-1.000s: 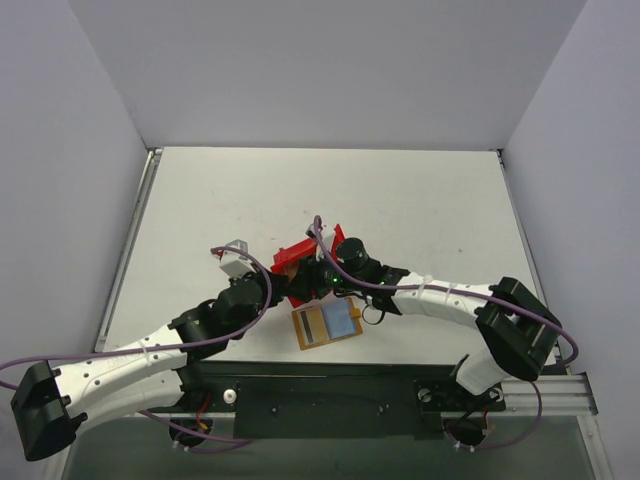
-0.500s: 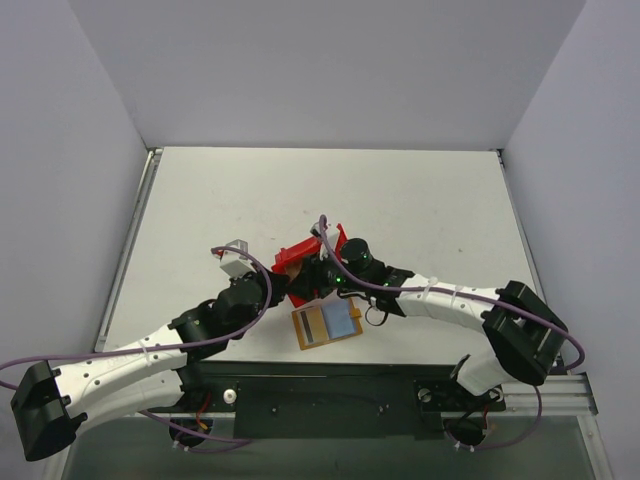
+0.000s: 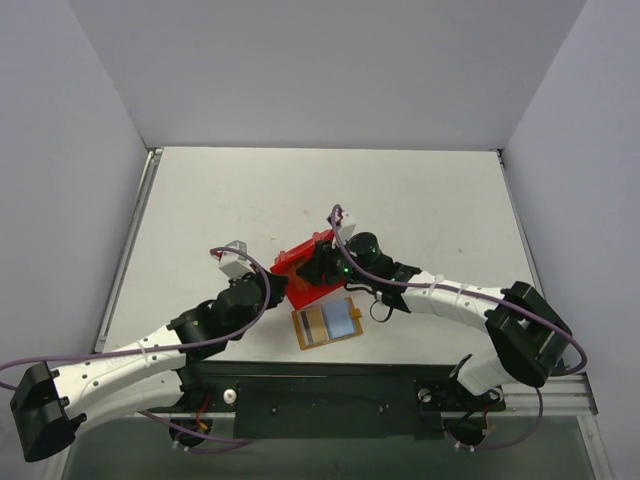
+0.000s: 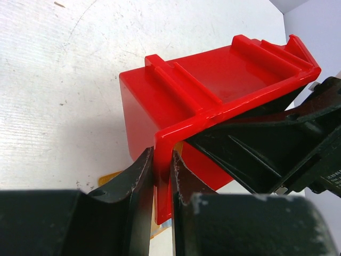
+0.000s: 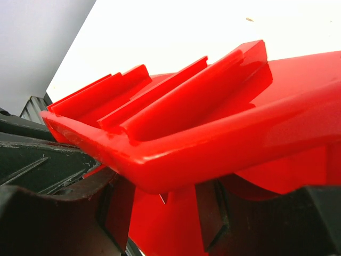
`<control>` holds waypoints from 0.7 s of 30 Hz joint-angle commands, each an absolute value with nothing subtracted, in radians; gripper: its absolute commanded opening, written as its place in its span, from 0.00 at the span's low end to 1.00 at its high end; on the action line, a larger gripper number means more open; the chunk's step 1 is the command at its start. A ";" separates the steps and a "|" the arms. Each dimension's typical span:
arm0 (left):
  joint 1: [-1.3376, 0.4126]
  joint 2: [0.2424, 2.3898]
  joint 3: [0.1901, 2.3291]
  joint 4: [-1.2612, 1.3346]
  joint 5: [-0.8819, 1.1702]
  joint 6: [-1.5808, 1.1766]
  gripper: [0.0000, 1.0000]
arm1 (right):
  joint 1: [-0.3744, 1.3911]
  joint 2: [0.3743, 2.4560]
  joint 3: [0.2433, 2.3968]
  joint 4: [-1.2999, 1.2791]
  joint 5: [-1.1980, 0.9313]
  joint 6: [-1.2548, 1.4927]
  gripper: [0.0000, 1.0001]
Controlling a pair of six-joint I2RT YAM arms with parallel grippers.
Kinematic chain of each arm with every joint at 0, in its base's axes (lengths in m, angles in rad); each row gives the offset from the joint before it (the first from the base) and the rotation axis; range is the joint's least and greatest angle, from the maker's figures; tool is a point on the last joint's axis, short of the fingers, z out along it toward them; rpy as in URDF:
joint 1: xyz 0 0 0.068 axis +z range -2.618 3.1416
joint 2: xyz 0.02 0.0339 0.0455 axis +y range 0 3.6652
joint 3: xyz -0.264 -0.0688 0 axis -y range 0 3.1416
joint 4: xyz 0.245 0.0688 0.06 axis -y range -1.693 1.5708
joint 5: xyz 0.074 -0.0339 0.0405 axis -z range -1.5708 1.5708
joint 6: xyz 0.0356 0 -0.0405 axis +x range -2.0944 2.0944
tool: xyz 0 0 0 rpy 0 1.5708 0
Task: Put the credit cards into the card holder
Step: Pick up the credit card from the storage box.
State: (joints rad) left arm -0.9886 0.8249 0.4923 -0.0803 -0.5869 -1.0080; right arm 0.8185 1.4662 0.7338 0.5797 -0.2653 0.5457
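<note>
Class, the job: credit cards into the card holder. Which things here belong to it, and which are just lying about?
Belong: card holder, open on the table; left pincer, clamped on the rim of the red bin; right pincer, at that bin.
Lying about: nothing.

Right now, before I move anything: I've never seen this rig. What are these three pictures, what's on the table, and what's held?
Two robot arms are bolted at the near edge of the table, each ending in a two-finger gripper. One picture looks down from above and behind them; the other two come from wrist cameras. On the table lies the card holder, open, blue panel up; just beyond it is a red bin. The left gripper pinches the bin's wall. The right gripper is at the same bin; whether it grips, I cannot tell. No credit card shows clearly.
</note>
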 commanded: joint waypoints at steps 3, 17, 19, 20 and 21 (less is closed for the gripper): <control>-0.996 0.782 0.561 0.130 -0.558 -1.069 0.00 | 0.811 1.503 0.736 0.569 -0.256 0.538 0.41; -0.988 0.790 0.557 0.141 -0.546 -1.071 0.00 | 0.813 1.543 0.724 0.690 -0.425 0.561 0.38; -0.986 0.787 0.557 0.138 -0.548 -1.071 0.00 | 0.813 1.546 0.726 0.689 -0.425 0.561 0.38; -0.986 0.787 0.557 0.138 -0.546 -1.071 0.00 | 0.811 1.545 0.724 0.689 -0.422 0.560 0.38; -0.986 0.787 0.557 0.137 -0.545 -1.071 0.00 | 0.811 1.540 0.723 0.687 -0.417 0.560 0.39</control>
